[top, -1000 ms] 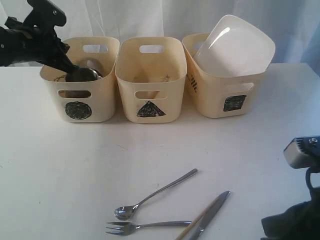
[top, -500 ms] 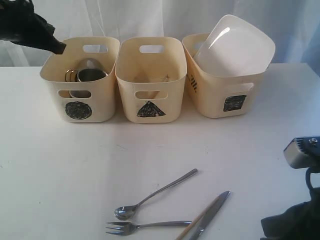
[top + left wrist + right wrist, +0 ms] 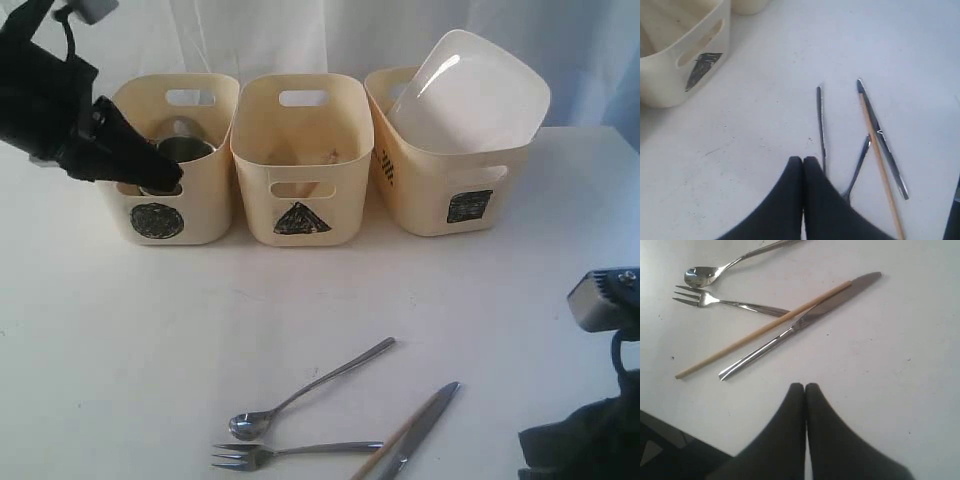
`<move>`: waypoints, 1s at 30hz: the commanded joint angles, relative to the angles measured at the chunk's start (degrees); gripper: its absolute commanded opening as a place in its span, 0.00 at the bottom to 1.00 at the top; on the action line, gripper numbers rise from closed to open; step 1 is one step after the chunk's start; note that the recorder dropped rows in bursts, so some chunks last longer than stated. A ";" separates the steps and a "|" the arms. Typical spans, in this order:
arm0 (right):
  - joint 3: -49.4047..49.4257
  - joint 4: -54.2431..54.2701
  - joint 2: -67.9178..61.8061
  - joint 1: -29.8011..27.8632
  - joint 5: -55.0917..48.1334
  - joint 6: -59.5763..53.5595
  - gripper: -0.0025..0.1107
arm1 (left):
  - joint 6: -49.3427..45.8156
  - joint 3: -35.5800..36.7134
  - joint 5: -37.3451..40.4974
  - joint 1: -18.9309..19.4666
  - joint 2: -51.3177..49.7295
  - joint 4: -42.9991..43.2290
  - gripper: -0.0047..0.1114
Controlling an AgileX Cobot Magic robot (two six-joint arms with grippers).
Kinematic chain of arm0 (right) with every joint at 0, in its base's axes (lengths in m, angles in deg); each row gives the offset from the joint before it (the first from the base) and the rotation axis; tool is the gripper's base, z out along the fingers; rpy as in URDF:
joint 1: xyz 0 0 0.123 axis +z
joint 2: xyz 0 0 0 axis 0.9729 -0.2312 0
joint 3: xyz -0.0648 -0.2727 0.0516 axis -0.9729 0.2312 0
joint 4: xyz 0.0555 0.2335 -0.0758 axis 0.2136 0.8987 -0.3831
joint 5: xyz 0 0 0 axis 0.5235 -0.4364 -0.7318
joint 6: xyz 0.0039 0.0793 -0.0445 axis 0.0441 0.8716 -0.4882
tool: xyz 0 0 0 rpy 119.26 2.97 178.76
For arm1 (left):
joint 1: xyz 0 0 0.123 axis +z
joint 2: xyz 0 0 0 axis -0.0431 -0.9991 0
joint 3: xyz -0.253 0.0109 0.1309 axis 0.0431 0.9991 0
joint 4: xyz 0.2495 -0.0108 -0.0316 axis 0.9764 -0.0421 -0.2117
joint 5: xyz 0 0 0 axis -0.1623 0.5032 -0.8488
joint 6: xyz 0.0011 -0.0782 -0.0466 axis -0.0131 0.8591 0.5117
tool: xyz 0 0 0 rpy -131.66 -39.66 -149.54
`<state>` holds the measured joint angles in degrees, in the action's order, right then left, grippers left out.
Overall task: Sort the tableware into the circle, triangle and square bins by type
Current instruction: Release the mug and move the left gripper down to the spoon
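Three cream bins stand in a row at the back. A steel mug (image 3: 186,148) sits in the circle bin (image 3: 205,205). The triangle bin (image 3: 300,120) is in the middle. A large white square plate (image 3: 470,90) leans out of the square bin (image 3: 440,190). My left gripper (image 3: 172,178) hangs shut and empty over the circle bin's front left corner. At the table's front lie the spoon (image 3: 300,395), fork (image 3: 290,451), knife (image 3: 422,428) and a chopstick (image 3: 765,327). My right gripper (image 3: 805,386) hovers shut and empty just beside the knife (image 3: 800,322).
The right arm (image 3: 585,440) fills the front right corner of the table. In the left wrist view, a marked cream bin (image 3: 670,85) stands to one side, and the spoon handle (image 3: 820,120) and fork (image 3: 859,165) lie just beyond the left gripper (image 3: 803,159).
My left gripper let go of the mug in the circle bin, rose out, shut, then came down over the bin's front left corner. The right arm has hardly moved.
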<state>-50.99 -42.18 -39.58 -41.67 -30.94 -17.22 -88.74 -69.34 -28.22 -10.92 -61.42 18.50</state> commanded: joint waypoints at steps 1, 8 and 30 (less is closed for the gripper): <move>0.45 -0.36 0.37 -0.15 1.02 0.17 0.02 | -1.59 0.34 3.69 -0.47 -4.07 -3.53 0.08; 0.45 -0.16 0.37 -0.15 0.61 0.22 0.02 | -1.79 0.34 -3.97 -12.65 -15.09 1.76 0.39; 0.45 -0.16 0.37 -0.15 -0.10 0.22 0.02 | 3.62 0.34 -14.16 -23.71 -27.71 10.46 0.44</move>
<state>-50.99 -42.18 -39.58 -41.67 -31.21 -17.14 -86.03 -69.34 -43.16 -33.79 -89.50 28.91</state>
